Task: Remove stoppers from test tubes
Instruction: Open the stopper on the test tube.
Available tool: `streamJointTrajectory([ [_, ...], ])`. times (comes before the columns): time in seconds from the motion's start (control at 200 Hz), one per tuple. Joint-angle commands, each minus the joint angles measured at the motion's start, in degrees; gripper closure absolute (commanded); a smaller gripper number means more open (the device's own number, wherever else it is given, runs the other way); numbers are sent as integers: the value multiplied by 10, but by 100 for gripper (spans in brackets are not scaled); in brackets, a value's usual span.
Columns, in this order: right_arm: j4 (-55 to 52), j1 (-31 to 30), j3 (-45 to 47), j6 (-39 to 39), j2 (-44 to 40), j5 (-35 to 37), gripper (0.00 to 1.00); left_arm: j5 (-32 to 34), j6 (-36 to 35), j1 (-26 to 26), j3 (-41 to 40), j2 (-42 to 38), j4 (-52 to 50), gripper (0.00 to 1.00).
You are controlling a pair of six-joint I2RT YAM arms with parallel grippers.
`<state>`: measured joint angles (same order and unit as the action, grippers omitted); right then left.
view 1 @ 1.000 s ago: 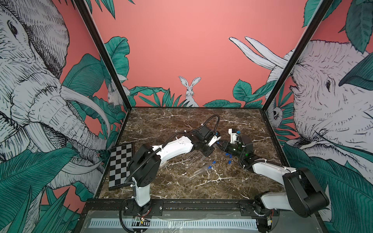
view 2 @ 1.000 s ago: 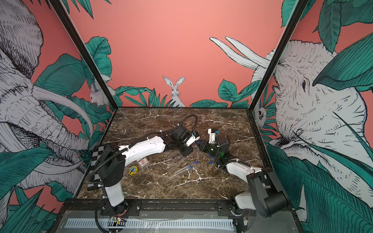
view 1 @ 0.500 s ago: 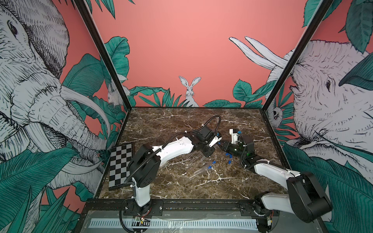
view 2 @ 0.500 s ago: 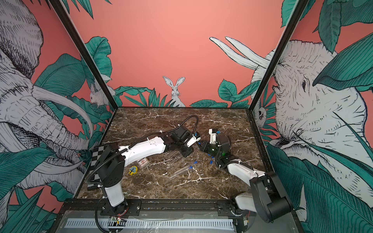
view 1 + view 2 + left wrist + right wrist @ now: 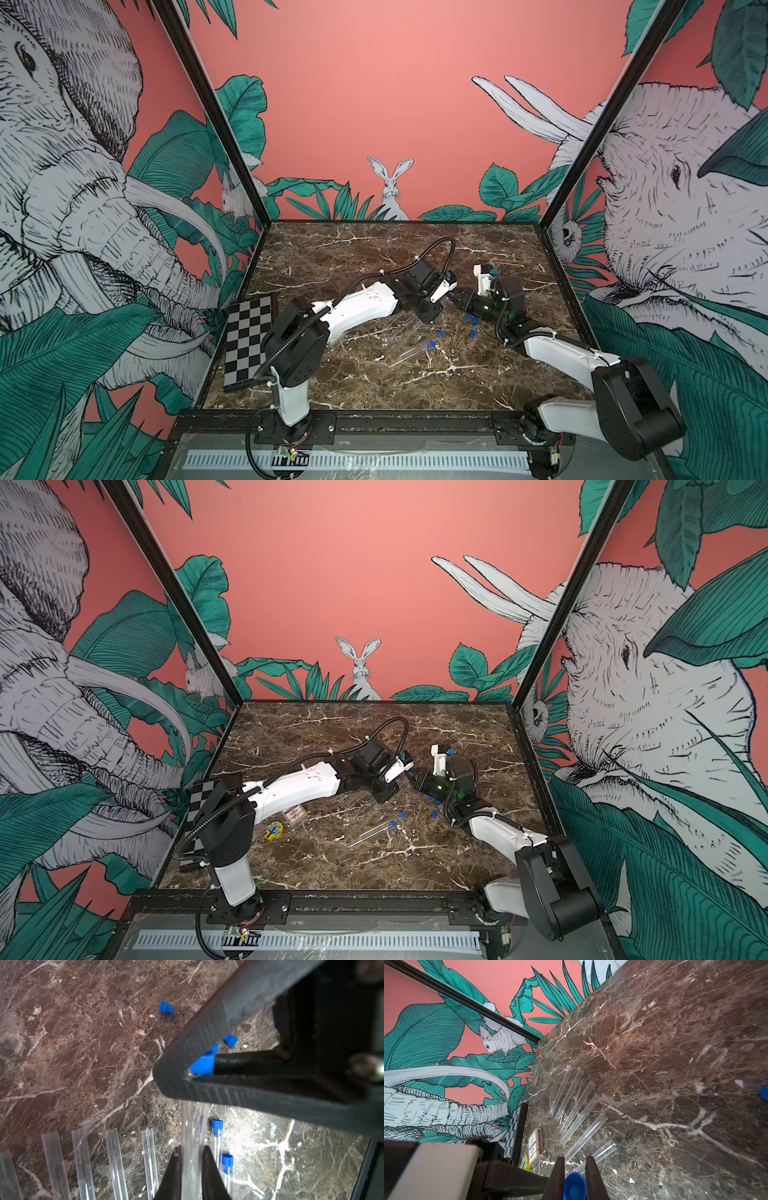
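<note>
A: Well, where is that small bright blue plastic stopper [image 5: 574,1187], in or out?

B: It sits pinched between the jaws of the right claw [image 5: 575,1158], which are drawn in tight on it. The long, thin, clear test tube [image 5: 192,1126] it belongs to is clamped in the left claw [image 5: 191,1148], whose jaws are closed just as hard on its shaft. The two claws meet nose to nose over the middle of the brown marble-patterned table [image 5: 374,249]. I cannot tell whether the plug has cleared the mouth, because the right claw's finger covers that joint.

A: And the rest?

B: Mostly done, I judge. A fanned row of uncapped clear tubes [image 5: 581,1118] lies side by side on the left arm's side, six as far as I can count. Several loose blue plugs [image 5: 469,318] are scattered on the table near the right claw.

A: What is left?

B: Two capped tubes [image 5: 217,1126] — clear, each with a blue plug in its mouth — lie next to each other on the table just beside the held one. Those two remain, plus finishing this pull.

A: Anything else lying about?

B: A flat clear card case [image 5: 294,812], a small yellow object [image 5: 273,830] and a black-and-white checkerboard [image 5: 249,336] at the left edge — all well apart from the work.
</note>
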<state>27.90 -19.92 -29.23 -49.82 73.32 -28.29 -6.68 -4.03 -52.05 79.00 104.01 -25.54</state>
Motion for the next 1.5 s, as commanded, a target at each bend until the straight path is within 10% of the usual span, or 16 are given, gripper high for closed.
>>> streamJointTrajectory([
  [0.0, 50, 26, -21, 4, -28, 52, 90, 72, 7, 19, -31, -10, -115, 100],
  [1.49, -89, 35, -40, 45, -43, 94, 88, 69, 2, 18, -39, -17, -104, 100],
])
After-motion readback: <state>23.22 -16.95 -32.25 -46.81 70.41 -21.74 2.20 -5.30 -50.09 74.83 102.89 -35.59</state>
